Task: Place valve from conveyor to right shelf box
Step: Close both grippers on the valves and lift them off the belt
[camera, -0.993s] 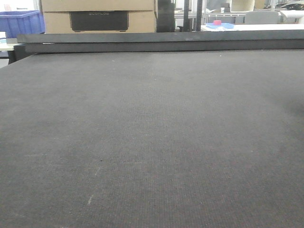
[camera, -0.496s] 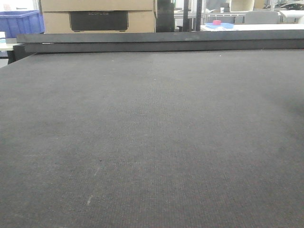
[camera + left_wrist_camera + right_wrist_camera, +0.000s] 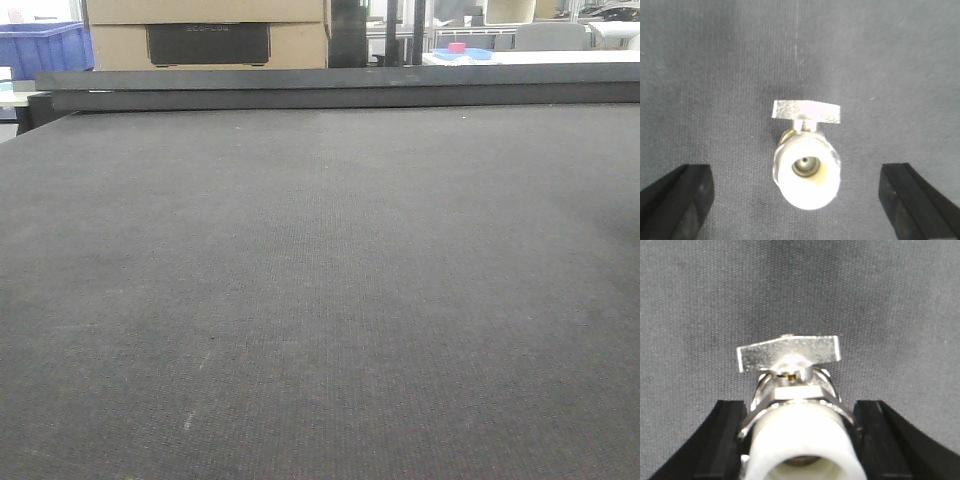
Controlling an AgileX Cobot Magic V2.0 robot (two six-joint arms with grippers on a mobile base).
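Note:
A silver valve [image 3: 806, 170] with a flat handle and a white end cap lies on the dark grey conveyor [image 3: 790, 50]. My left gripper [image 3: 796, 197] hangs over it, open, with the black fingers [image 3: 680, 200] wide apart and clear of it on both sides. In the right wrist view a valve [image 3: 790, 360] of the same kind sits between the black fingers [image 3: 720, 440] of my right gripper [image 3: 800, 440], which is shut on its body above the belt [image 3: 790, 290]. The front view shows only bare belt [image 3: 320, 280], with no gripper or valve. The right shelf box is out of view.
A dark rail [image 3: 340, 88] runs along the belt's far edge. Behind it stand stacked cardboard boxes [image 3: 205, 30], a blue crate [image 3: 45, 45] at the far left, and a white table with a small pink object [image 3: 457, 47] at the far right.

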